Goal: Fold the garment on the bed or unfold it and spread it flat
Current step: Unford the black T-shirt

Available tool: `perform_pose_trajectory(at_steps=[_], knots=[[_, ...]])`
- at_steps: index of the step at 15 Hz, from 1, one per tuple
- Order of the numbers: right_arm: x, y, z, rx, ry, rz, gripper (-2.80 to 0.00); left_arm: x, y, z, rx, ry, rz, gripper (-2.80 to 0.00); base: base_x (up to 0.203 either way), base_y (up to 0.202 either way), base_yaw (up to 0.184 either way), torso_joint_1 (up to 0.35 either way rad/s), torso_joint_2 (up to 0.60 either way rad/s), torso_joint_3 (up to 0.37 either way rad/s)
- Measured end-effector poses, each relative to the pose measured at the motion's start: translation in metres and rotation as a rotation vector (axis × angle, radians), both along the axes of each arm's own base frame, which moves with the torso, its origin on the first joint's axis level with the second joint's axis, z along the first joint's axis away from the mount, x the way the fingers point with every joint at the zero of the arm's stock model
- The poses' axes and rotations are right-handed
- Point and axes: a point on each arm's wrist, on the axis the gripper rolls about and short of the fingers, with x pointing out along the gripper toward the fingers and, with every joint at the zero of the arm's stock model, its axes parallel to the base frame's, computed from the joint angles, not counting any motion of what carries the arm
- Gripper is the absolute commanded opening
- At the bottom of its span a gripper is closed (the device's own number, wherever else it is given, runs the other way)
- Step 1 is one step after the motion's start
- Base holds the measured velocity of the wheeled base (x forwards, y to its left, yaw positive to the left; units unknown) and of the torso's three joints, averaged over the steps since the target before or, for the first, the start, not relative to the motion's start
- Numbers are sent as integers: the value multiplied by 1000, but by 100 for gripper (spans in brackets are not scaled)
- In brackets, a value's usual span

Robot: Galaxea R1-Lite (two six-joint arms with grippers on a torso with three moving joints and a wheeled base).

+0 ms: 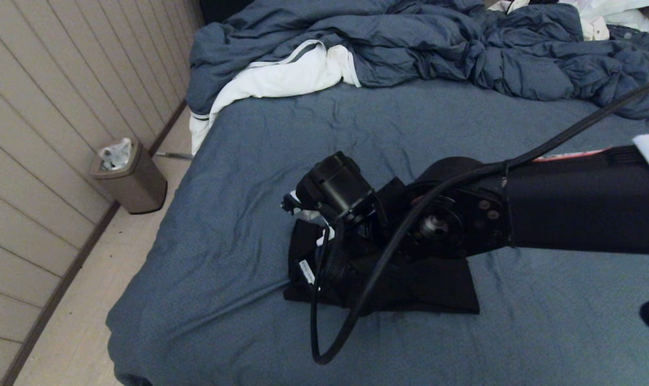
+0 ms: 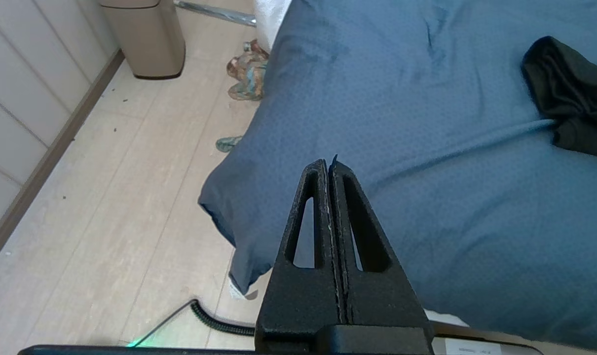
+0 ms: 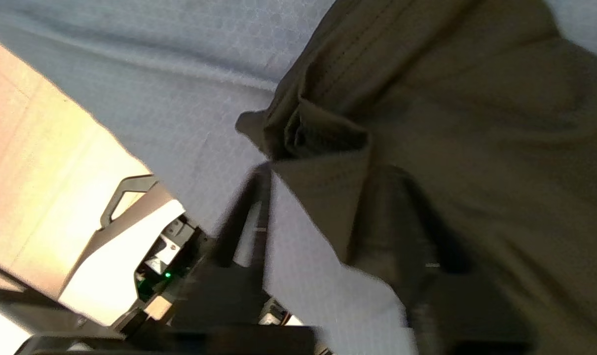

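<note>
Head view: I have the right arm reaching across the bed (image 1: 249, 161), its wrist hiding much of the black T-shirt (image 1: 437, 289), which lies bunched at centre, 6 o'clock of the rumpled duvet (image 1: 464, 48). Left wrist view: the left gripper (image 2: 329, 165), fingers pressed together, is parked off the mattress corner, the shirt at 2 o'clock. Right wrist view: the right gripper (image 3: 328, 222) has its fingers spread, straddling a shirt fold, probably for a pinch; no print is visible.

The garment (image 1: 426, 284), a black T-shirt, lies bunched and partly folded near the middle of the bed (image 1: 238, 177), whose blue-grey sheet spreads wide around it, lightly creased.
</note>
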Motion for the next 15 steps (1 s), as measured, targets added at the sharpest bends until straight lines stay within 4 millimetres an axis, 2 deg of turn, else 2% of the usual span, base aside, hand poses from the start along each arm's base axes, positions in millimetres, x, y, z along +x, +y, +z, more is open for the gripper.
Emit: perform_pose_trajectory(at_steps=[7, 15], knots=[[9, 12, -21, -36, 26, 3, 0, 0, 0, 0, 0, 0, 0, -280, 0, 0, 0, 0, 0, 0], [15, 14, -25, -40, 28, -5, 0, 0, 0, 0, 0, 0, 0, -280, 0, 0, 0, 0, 0, 0]])
